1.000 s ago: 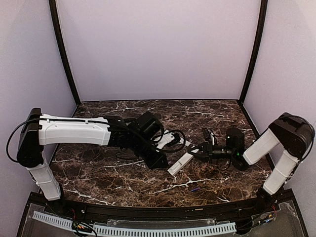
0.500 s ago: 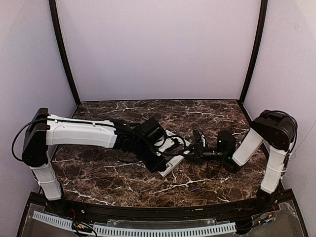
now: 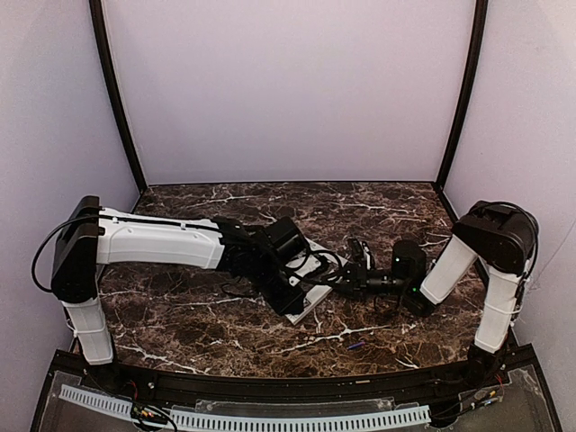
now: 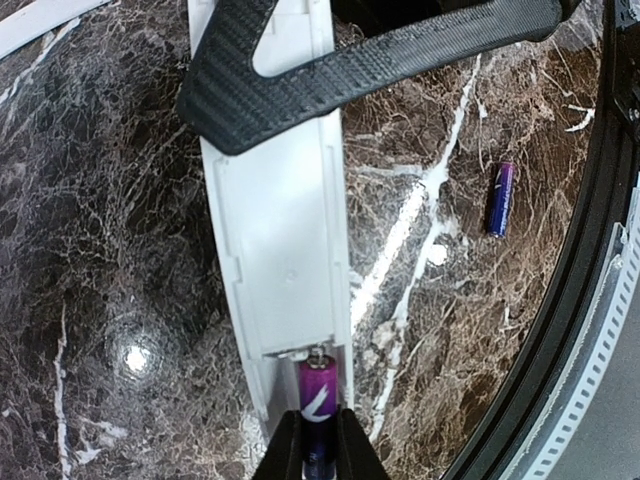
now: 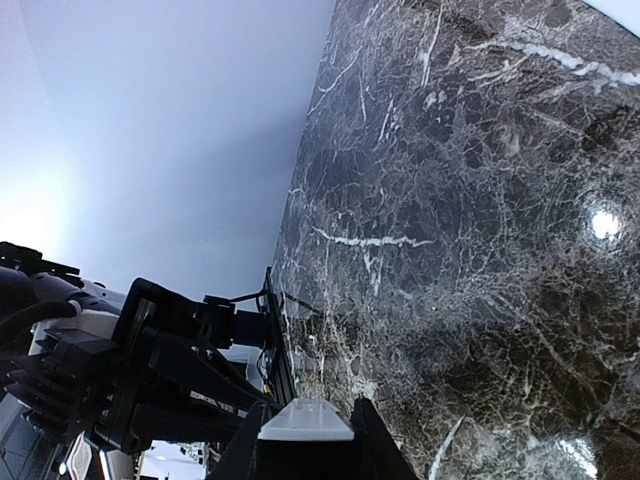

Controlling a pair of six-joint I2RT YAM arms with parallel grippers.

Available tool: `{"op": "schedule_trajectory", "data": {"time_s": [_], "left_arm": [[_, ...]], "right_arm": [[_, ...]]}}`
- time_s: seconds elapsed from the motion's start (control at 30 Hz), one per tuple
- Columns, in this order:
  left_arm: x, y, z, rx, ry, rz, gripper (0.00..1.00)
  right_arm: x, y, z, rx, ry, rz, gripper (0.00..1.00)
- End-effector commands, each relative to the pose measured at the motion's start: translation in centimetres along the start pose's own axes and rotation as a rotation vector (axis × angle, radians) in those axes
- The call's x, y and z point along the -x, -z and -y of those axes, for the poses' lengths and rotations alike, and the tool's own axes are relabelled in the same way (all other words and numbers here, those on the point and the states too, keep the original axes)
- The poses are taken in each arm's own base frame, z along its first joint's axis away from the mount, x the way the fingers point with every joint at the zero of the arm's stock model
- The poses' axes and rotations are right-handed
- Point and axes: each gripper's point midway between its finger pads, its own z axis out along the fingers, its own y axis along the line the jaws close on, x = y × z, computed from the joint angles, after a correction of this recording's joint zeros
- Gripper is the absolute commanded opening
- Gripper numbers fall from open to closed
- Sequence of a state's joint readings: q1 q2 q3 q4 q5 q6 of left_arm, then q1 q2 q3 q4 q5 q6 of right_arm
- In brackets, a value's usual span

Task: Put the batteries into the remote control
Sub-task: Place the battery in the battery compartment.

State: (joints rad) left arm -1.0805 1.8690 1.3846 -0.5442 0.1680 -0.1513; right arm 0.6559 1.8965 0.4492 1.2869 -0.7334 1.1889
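The remote control point(image 4: 275, 220) is a slim white bar running down the left wrist view, back side up, with its battery bay open at the near end. My left gripper point(image 4: 318, 420) is shut on a purple battery point(image 4: 318, 385), whose tip touches the spring contact at the bay's inner end. My right gripper point(image 5: 308, 412) is shut on the remote's other end point(image 5: 305, 428); one of its black fingers point(image 4: 350, 70) crosses the bar. A second battery point(image 4: 500, 198) lies loose on the marble, also seen near the front edge point(image 3: 356, 344). From above, both grippers meet at the remote point(image 3: 308, 300).
A thin white flat cover piece point(image 4: 40, 20) lies on the marble just beyond the remote. The table's black front rail point(image 4: 590, 300) curves close by on the near side. Cables hang around the left wrist point(image 3: 315, 261).
The right arm has drawn the remote to the left and lower toward the table. The left arm has followed, and its battery now sits at the open bay.
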Motion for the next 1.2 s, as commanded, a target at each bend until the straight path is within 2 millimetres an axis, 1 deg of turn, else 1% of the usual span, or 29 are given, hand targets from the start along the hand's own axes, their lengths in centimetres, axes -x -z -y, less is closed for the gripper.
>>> {"op": "schedule_trajectory", "data": {"time_s": [0.0, 0.17, 0.3, 0.53, 0.77, 0.87, 0.93, 0.97, 1.0, 1.03, 1.07, 1.1, 1.13, 1.17], "left_arm": [[-0.4, -0.1, 0.1, -0.002, 0.012, -0.04, 0.12], [-0.8, -0.5, 0.1, -0.002, 0.017, -0.065, 0.13], [-1.0, -0.6, 0.3, -0.015, 0.023, -0.074, 0.19], [0.1, -0.2, 0.5, -0.022, 0.023, -0.04, 0.28], [1.1, 1.2, 0.3, 0.006, 0.002, 0.006, 0.34], [1.8, 2.4, 0.2, 0.016, -0.018, 0.047, 0.38], [2.3, 3.4, 0.4, 0.004, -0.039, 0.086, 0.43], [2.9, 3.9, 0.8, -0.009, -0.051, 0.117, 0.48], [3.4, 4.9, 1.1, -0.022, -0.075, 0.16, 0.53], [3.7, 5.4, 1.6, -0.044, -0.089, 0.183, 0.57], [4.2, 6.6, 2.1, -0.058, -0.119, 0.232, 0.62], [4.3, 7.1, 2.5, -0.078, -0.141, 0.25, 0.64], [4.5, 8.2, 2.8, -0.082, -0.182, 0.29, 0.66], [4.2, 9.3, 3.0, -0.082, -0.214, 0.317, 0.67]], "right_arm": [[1.0, -0.4, -3.1, 0.109, 0.094, 0.04, 0.0], [1.1, -0.2, -3.4, 0.113, 0.101, 0.053, 0.0], [1.3, -0.2, -3.8, 0.127, 0.108, 0.062, 0.0], [1.1, -0.2, -3.9, 0.146, 0.093, 0.056, 0.0], [0.9, 0.1, -3.9, 0.153, 0.089, 0.053, 0.0], [0.7, 0.1, -4.0, 0.158, 0.085, 0.047, 0.0], [0.6, 0.2, -4.0, 0.158, 0.082, 0.044, 0.0], [0.6, 0.2, -4.1, 0.16, 0.081, 0.041, 0.0], [0.5, 0.2, -4.1, 0.163, 0.081, 0.035, 0.0], [0.5, 0.2, -4.2, 0.165, 0.081, 0.032, 0.0], [0.4, 0.2, -4.3, 0.168, 0.08, 0.027, 0.0], [0.4, 0.2, -4.5, 0.171, 0.08, 0.022, 0.0], [0.3, 0.2, -4.7, 0.175, 0.081, 0.016, 0.0], [0.2, 0.2, -4.8, 0.179, 0.08, 0.01, 0.0]]}}
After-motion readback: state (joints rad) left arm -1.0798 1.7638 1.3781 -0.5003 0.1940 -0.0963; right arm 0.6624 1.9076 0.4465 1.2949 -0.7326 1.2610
